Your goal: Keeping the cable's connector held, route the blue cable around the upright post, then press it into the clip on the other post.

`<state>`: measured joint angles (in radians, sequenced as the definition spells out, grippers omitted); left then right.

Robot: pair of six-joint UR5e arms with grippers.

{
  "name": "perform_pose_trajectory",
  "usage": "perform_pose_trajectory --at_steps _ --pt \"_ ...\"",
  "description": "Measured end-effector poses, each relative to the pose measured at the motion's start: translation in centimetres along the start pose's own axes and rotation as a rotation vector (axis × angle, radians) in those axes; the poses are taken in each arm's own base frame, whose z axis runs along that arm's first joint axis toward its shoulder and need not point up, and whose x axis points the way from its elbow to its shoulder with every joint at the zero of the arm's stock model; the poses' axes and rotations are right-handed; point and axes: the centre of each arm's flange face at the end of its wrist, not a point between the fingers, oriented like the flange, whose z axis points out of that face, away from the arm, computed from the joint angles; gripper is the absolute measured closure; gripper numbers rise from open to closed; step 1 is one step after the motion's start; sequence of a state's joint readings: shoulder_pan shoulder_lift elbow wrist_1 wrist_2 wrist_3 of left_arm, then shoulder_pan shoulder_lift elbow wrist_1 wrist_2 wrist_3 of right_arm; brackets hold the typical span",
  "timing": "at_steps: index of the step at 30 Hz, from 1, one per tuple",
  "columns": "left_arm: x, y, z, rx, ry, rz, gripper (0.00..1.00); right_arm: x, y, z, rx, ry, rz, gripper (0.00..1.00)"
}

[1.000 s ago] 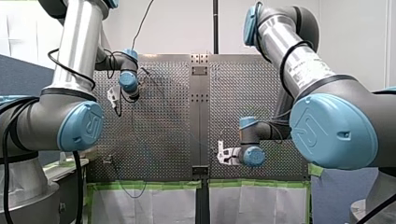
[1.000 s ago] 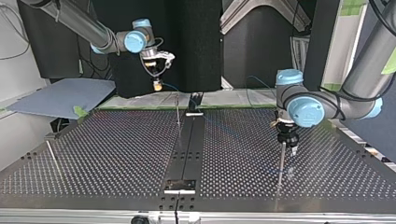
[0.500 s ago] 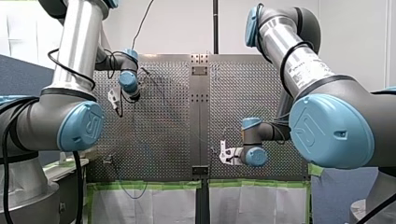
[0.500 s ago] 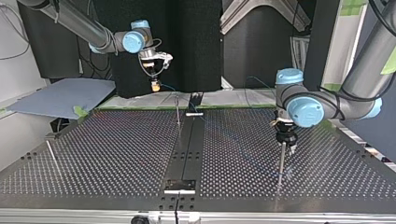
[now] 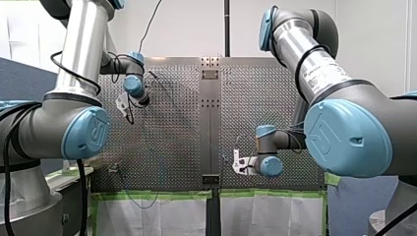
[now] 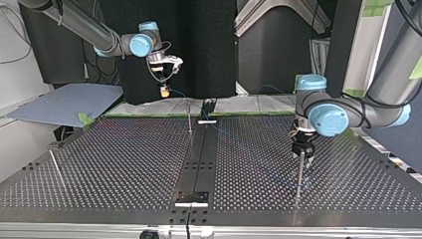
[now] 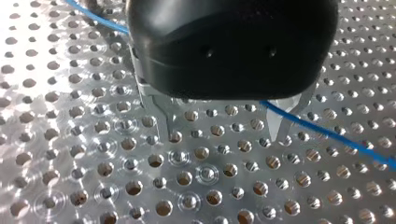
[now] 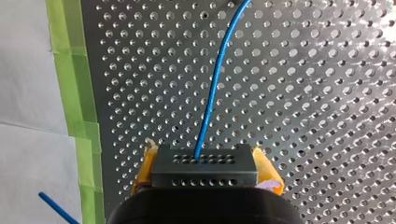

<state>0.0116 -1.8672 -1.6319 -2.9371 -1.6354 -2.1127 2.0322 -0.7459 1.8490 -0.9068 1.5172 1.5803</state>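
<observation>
My right gripper (image 8: pixel 204 162): yellow pads (image 8: pixel 142 170) clamped on either side of the dark connector (image 8: pixel 204 176). The blue cable (image 8: pixel 212 88) leaves the connector's face and curves ahead over the perforated table (image 8: pixel 303 93). In the top view this gripper (image 6: pixel 164 90) hangs above the table's far edge, left of the centre strip (image 6: pixel 199 159).

My left gripper (image 7: pixel 222 135): metal fingers (image 7: pixel 163 123) wide apart, tips close over the table, not closed on the cable. The cable passes under the black body and crosses one finger; contact cannot be told. In the top view this gripper (image 6: pixel 302 149) sits at the tip of a thin post (image 6: pixel 299 175) at right. A second post (image 6: pixel 189 119) stands beside the strip. The cable is faint there, seemingly running from the connector past the second post toward my left gripper. The clip is too small to pick out.
</observation>
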Motion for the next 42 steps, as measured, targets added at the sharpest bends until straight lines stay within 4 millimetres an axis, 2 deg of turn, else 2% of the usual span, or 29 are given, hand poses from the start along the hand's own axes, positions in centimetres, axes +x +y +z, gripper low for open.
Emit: perform_pose_trajectory --at_steps 6,16,25,34,42 --pt "-0.1 0.6 0.1 -0.003 0.008 -0.057 0.0 -0.1 0.0 0.0 0.002 -0.003 -0.002 1.0" --pt "0.8 3.9 -0.2 -0.029 0.038 -0.156 0.0 -0.3 -0.1 -0.1 0.01 -0.007 -0.006 1.0" --pt "0.4 5.3 0.1 -0.038 0.022 -0.243 0.0 -0.4 -0.1 -0.1 0.01 -0.008 -0.007 1.0" --pt "0.5 6.3 -1.0 -0.016 0.011 -0.327 0.0 -0.5 -0.1 -0.1 0.009 -0.009 -0.007 1.0" --pt "-0.4 6.0 -1.7 0.039 -0.022 -0.399 0.0 -0.6 -0.1 -0.1 0.01 -0.01 -0.007 1.0"
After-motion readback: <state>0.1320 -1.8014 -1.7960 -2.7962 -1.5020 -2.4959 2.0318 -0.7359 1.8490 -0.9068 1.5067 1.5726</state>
